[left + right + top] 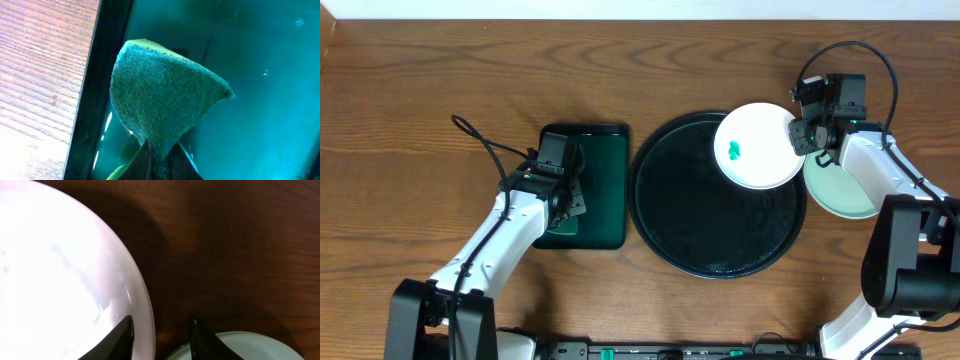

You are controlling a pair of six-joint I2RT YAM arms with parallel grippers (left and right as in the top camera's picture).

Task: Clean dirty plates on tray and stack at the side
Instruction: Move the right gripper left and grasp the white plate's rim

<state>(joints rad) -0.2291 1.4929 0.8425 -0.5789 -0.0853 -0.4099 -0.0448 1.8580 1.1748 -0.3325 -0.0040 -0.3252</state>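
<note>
A white plate [758,150] with a small green smear [734,151] lies across the upper right rim of the round black tray [700,215]. My right gripper [807,135] stands open astride that plate's right edge. In the right wrist view one finger lies over the plate [60,270], and the other stands clear of the rim, so the right gripper [162,320] has a gap on that side. A pale mint plate [840,190] sits on the table right of the tray, and this mint plate [240,347] shows at the bottom. My left gripper [159,155] is shut on a green sponge [160,90].
The left gripper [568,200] hangs over a rectangular dark green tray [605,160], which stands left of the black tray, its wet floor [260,75] under the sponge. Bare wooden table lies beyond all of it.
</note>
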